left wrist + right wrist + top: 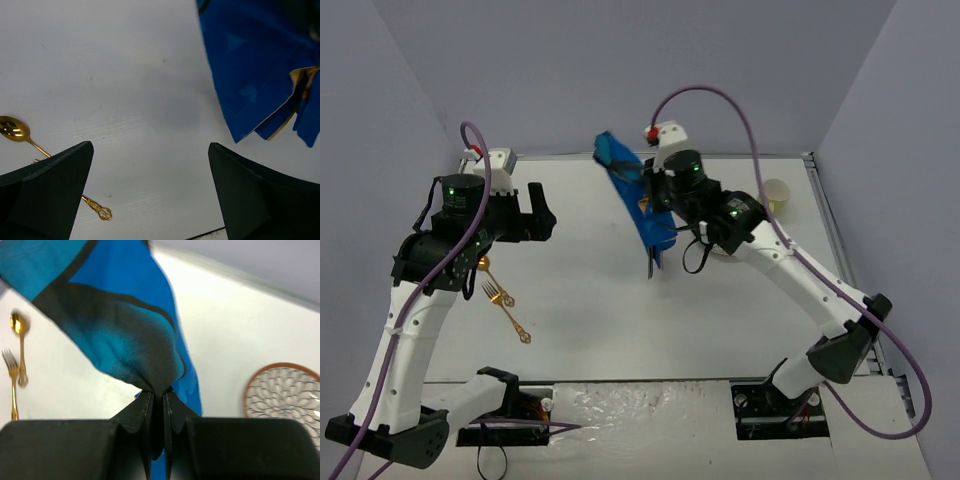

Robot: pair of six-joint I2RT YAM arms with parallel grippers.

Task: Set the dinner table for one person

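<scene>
Between right fingers (142, 412), blue placemat (125, 315)

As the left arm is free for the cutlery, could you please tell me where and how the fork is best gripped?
I'd grip the fork on its handle half nearest the arms, coming straight down with the left end effector across it. It lies flat on the table, and the spoon crowds its tine end.

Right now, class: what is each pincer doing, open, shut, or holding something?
Left pincer: open, holding nothing.
Right pincer: shut on the blue placemat.
</scene>
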